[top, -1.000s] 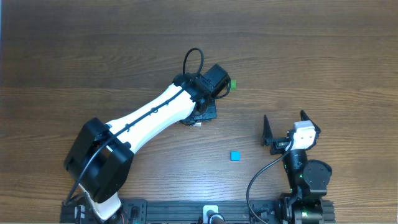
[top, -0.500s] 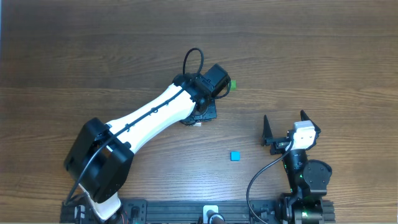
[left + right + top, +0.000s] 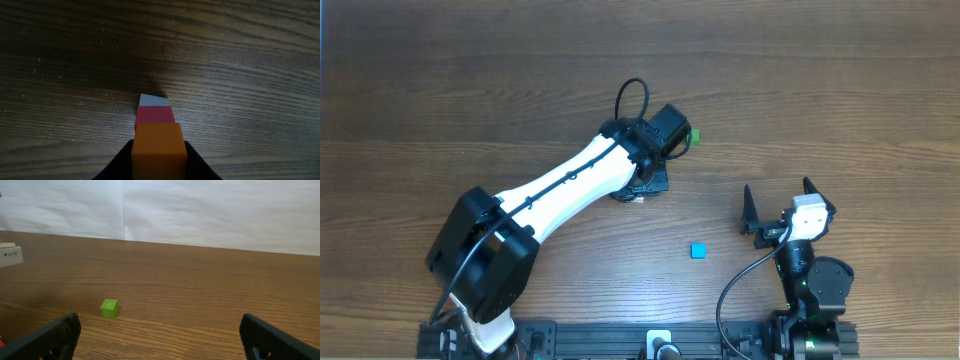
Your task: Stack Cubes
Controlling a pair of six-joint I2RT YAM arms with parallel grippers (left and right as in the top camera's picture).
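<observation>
Cubes: five are showing, one each: orange cube [image 3: 159, 150], red cube [image 3: 155, 115], white cube [image 3: 154, 100], green cube [image 3: 109, 308], blue cube [image 3: 698, 250].
Hands: two are showing: left hand [image 3: 158, 146], right hand [image 3: 777, 188].

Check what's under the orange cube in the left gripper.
A red cube sits right below the orange cube, with a white cube below that. The orange cube itself hides whether it touches the red.
</observation>
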